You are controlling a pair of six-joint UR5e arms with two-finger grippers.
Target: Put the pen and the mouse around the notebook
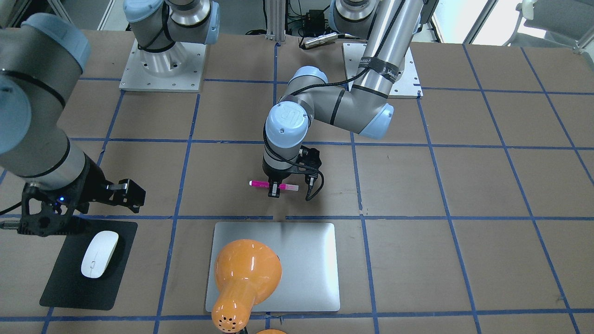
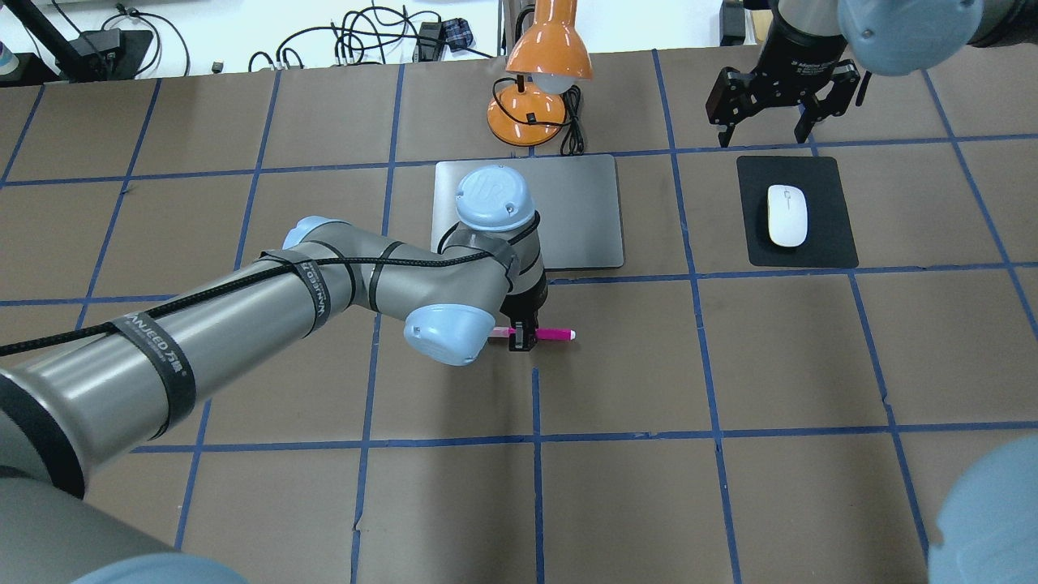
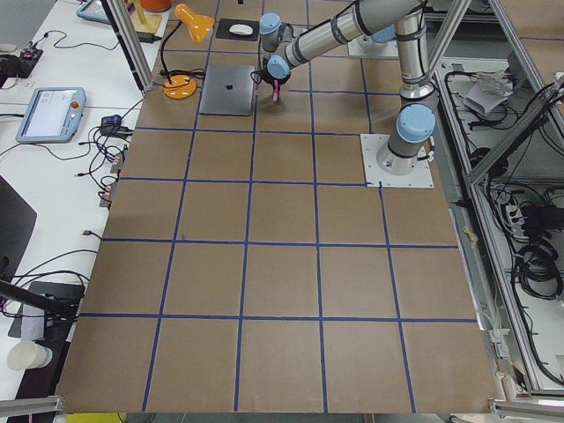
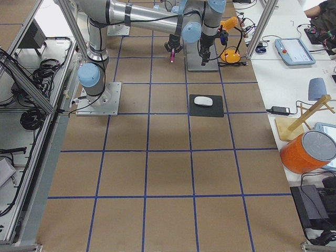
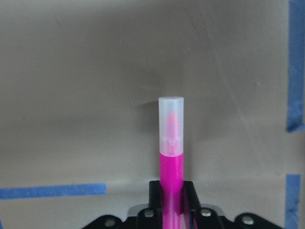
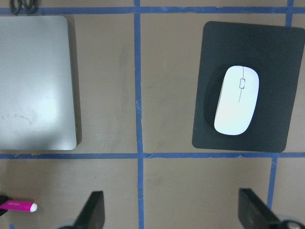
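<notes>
Tabletop (image 1: 464, 185) from the front: brown paper ruled into squares by blue tape (image 1: 431, 153), with 2 arms bolted at the far side. On it I count 1 notebook (image 1: 306, 264), 1 orange lamp (image 1: 246, 273) whose shade hides part of the notebook from this side, 1 black mat (image 1: 65, 287), and 1 mouse (image 1: 99, 254) lying on that mat, well apart from the notebook, on the robot's right. The left gripper (image 1: 274, 189) has its jaws clamped on the 1 pen (image 1: 260, 183), which is held level and crosswise, near the notebook's robot-side edge but clear of it. The right gripper (image 1: 127, 194) hangs above the table near the mat.

From overhead, the right gripper's 2 fingers are spread wide with nothing between them, and the lamp's base stands just beyond the notebook.

The left side view shows a bench with cables, 1 grey pendant (image 3: 48, 113) and 1 paper cup (image 3: 25, 355).

The right side view adds 1 orange canister (image 4: 307, 151) on the same bench.

The left wrist view has the pen's pale cap pointing away; I cannot tell whether the pen touches the paper.

The right wrist view looks straight down on mouse, mat and notebook.
</notes>
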